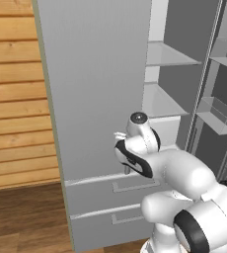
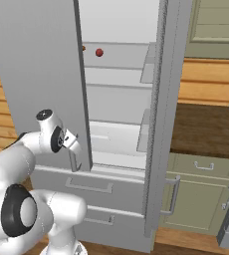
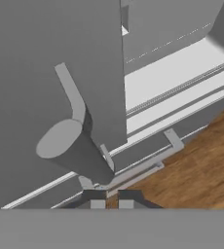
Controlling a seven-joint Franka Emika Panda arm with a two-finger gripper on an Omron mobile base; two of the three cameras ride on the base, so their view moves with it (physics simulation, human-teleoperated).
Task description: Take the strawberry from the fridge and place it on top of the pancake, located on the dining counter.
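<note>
Right base view: fridge (image 2: 42, 74) tall and light grey, left door shut, right door swung open, pale shelves exposed inside, two drawers below. Arm raised from lower left, bent toward the upper end of the left door's bar handle (image 2: 75, 162). Gripper (image 2: 72, 142) beside that handle end, jaws closed together, nothing seen held. Strawberry (image 2: 99, 52) resting on an upper shelf, well above and to the right of the gripper, far apart from it. Small orange-brown item (image 2: 83, 48) on the same shelf, left of the strawberry, partly hidden by the door edge. Hand view: fingertips (image 3: 98, 204) pressed narrow, handle's lower end directly ahead.
</note>
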